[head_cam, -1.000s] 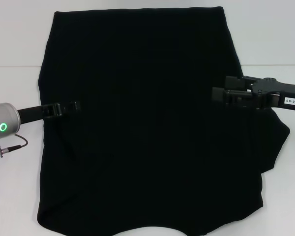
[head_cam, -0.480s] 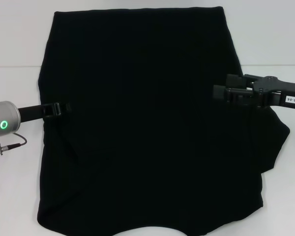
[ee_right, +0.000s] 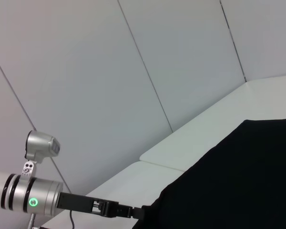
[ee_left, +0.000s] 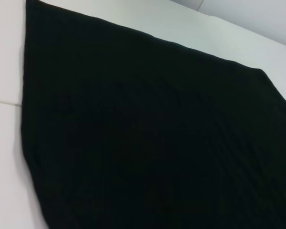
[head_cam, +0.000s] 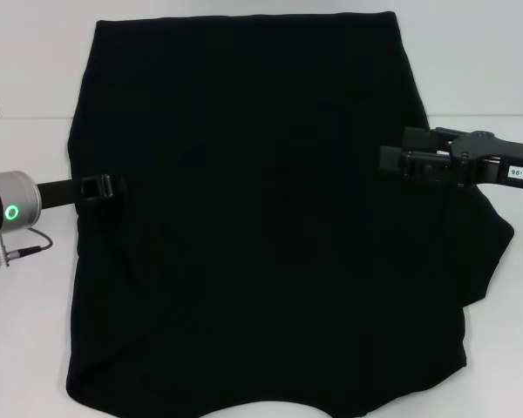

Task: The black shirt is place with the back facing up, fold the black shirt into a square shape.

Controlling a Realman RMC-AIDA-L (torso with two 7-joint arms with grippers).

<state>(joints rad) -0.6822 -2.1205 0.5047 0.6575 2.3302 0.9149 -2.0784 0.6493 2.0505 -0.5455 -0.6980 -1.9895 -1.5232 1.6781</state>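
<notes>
The black shirt [head_cam: 261, 218] lies spread flat on the white table [head_cam: 26, 331] and fills most of the head view. One sleeve [head_cam: 490, 248] sticks out on its right side. My left gripper [head_cam: 113, 186] reaches in from the left and sits over the shirt's left edge. It also shows in the right wrist view, where the left gripper [ee_right: 128, 211] points at the edge of the shirt [ee_right: 238, 181]. My right gripper [head_cam: 385, 162] hangs over the shirt's right part, just above the sleeve. The left wrist view shows only the shirt [ee_left: 157, 143] on the table.
Bare white table [head_cam: 479, 78] borders the shirt on the left, right and far side. A grey cable [head_cam: 22, 251] hangs from the left arm's wrist. Pale wall panels [ee_right: 109, 71] stand behind the table.
My left gripper has closed at the shirt's left edge. My right gripper has risen slightly. The shirt lies as before.
</notes>
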